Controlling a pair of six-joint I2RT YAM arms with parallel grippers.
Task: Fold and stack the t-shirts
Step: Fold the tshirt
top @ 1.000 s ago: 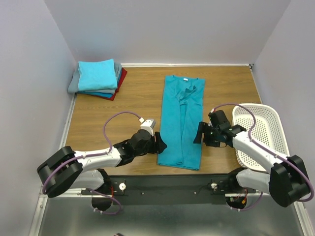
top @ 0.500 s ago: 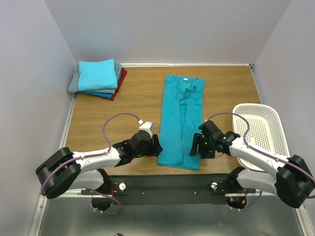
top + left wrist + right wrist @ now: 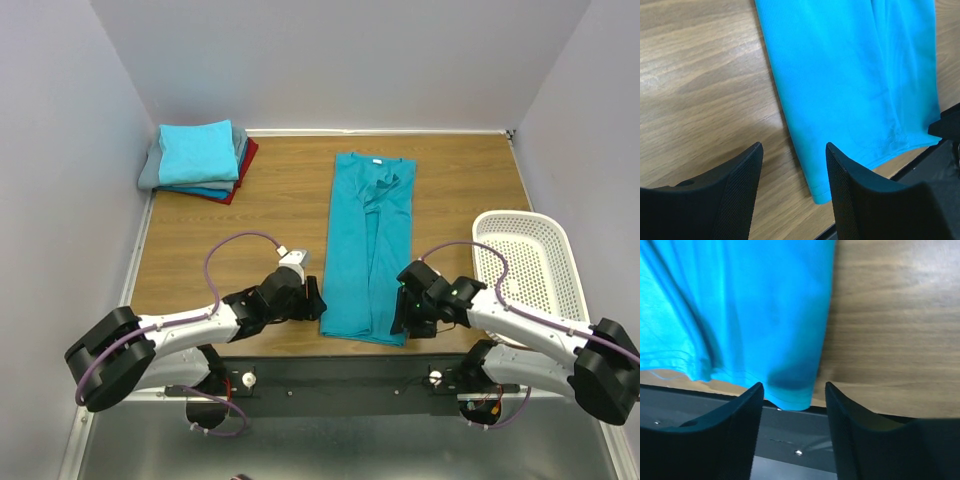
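Note:
A teal-blue t-shirt lies folded into a long strip in the middle of the table, collar at the far end. My left gripper is low at its near left corner and stands open. In the left wrist view the hem corner lies between the fingers. My right gripper is at the near right corner, also open, and the hem corner lies at the table's edge between its fingers. A stack of folded t-shirts, light turquoise on top, sits at the back left.
A white perforated basket stands at the right edge of the table, close behind the right arm. A black rail runs along the near edge, just under the shirt's hem. Grey walls close in the table on three sides.
The right gripper has come down and towards the near edge from beside the shirt's middle to its near right corner, its jaws narrowing. The left gripper has crept slightly towards the near left corner.

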